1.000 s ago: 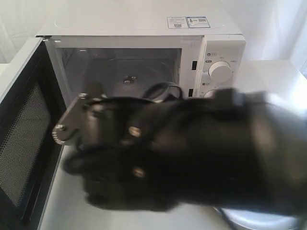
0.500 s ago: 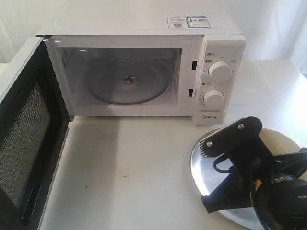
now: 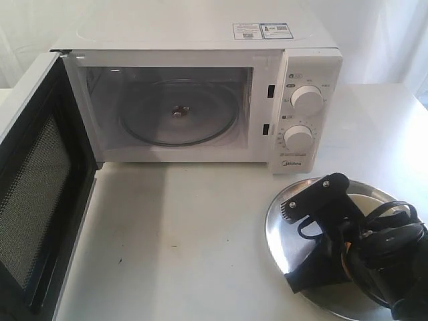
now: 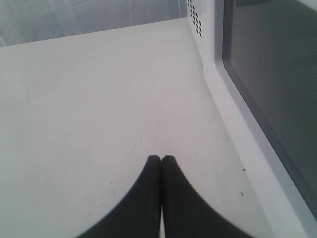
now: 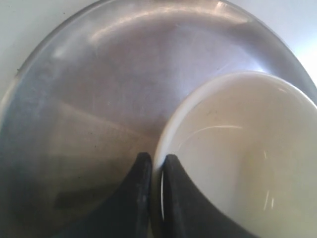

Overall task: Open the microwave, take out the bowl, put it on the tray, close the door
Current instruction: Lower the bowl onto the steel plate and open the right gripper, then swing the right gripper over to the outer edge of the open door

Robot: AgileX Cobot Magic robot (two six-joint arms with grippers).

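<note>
Near right, right arm [image 3: 361,247] low; right gripper [image 5: 154,161] pinches bowl [image 5: 237,158] rim. Left gripper [image 4: 161,158]: fingertips pressed together.

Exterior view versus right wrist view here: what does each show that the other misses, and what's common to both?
Only the exterior view: the microwave, its door swung open, the glass turntable plate with nothing on it, and two knobs. Only the right wrist view: the right gripper pinching the bowl by its rim, one finger inside, one outside. Both: the silver tray.
</note>
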